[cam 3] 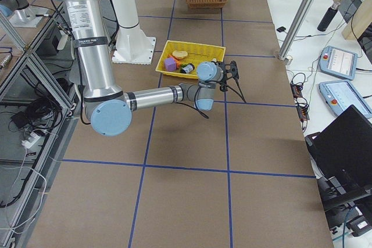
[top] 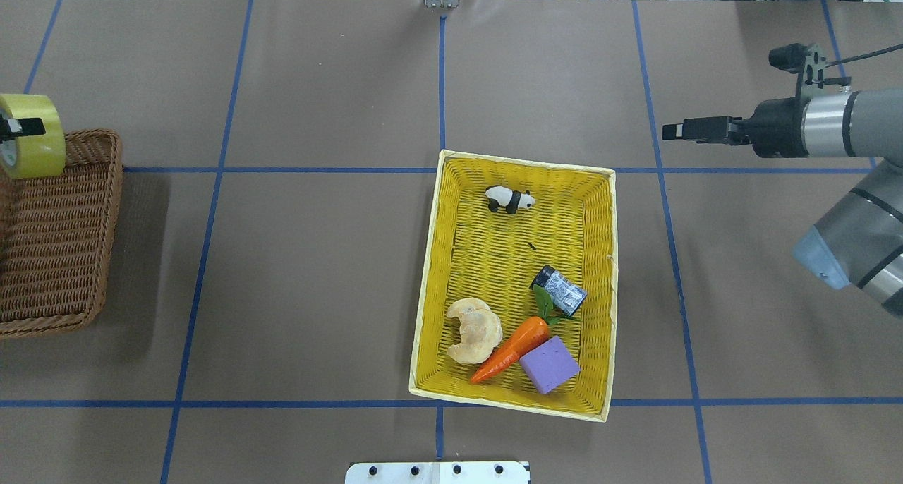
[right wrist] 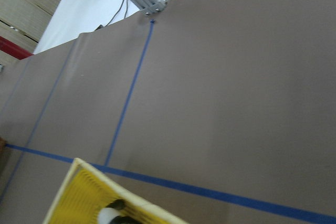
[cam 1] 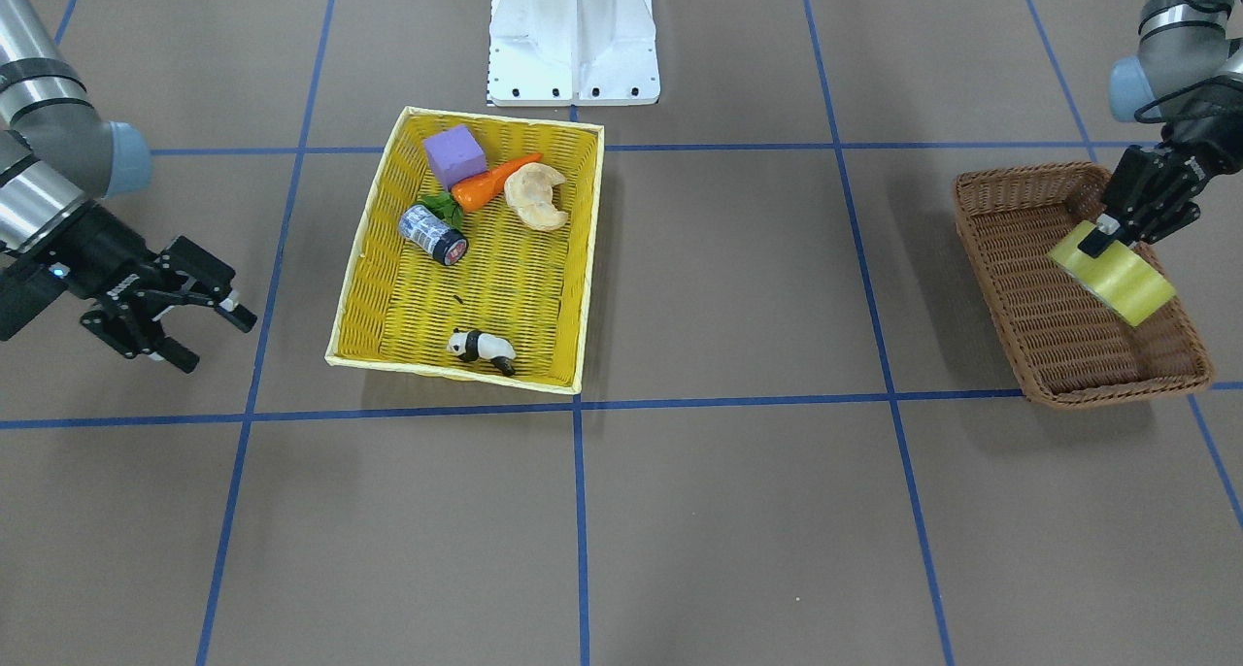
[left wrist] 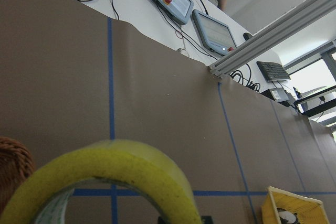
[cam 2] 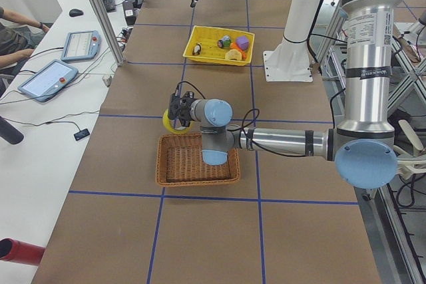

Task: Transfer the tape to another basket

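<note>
I saw the left gripper (cam 1: 1103, 239) clamped on the yellow packing tape roll (cam 1: 1122, 280) (tilted), hanging over the brown wicker basket (cam 1: 1020, 174). The right gripper (cam 1: 216, 339), far from that basket, gaped empty.

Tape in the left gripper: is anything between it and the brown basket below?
Nothing visible. The left gripper holds the tape above the basket, and the woven floor beneath it shows no objects in the way.

Yel. tape roll (cam 1: 1117, 280) tilted, held over brn wicker basket (cam 1: 1022, 263) corner.
</note>
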Tool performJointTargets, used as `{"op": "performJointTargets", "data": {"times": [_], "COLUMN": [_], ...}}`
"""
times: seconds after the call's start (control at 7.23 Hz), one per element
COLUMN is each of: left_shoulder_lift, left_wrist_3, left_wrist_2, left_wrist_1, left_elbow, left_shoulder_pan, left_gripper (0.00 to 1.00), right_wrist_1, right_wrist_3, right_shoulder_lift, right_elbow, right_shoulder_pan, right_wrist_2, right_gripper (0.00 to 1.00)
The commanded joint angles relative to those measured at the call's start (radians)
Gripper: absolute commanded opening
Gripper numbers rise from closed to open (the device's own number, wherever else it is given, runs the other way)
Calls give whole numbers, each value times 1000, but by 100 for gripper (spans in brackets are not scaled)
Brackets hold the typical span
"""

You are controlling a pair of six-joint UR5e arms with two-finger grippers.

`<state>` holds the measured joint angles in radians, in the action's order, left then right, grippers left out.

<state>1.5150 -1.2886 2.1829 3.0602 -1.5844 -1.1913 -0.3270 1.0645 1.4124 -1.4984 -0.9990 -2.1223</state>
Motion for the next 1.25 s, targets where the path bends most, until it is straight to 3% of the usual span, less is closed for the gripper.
{"op": "performJointTargets", "data": {"times": [0.0, 0.14, 0.55, 0.69, 0.83, 1.11], "left_shoulder_lift": [-13, -18, -35, -33, -23, 13], "left_wrist_3": [186, 225, 235, 235, 235, 236], "left_wrist_2": [-6, -6, 8, 35, 73, 83], "left_wrist_1": [-163, -222, -444, -528, -575, -847], "left_elbow": [-5, -6, -14, -14, -16, -110], "left_shoulder_pan": [-22, -21, 5, 34, 50, 123], "left_gripper": [0, 0, 0, 0, 0, 0], "right_wrist_1": [-233, -367, -591, -668, -713, -744], "right_wrist_3": [-377, -515, -713, -750, -771, -794], "right_shoulder_lift": [48, 43, 33, 14, 10, 10], "right_elbow": [-25, -32, -36, -37, -39, -40], "right_shoulder_pan": [-116, -172, -226, -243, -245, -237], "right_wrist_2": [-42, -115, -163, -216, -220, -228], "right_gripper": [100, 100, 100, 100, 100, 100]}}
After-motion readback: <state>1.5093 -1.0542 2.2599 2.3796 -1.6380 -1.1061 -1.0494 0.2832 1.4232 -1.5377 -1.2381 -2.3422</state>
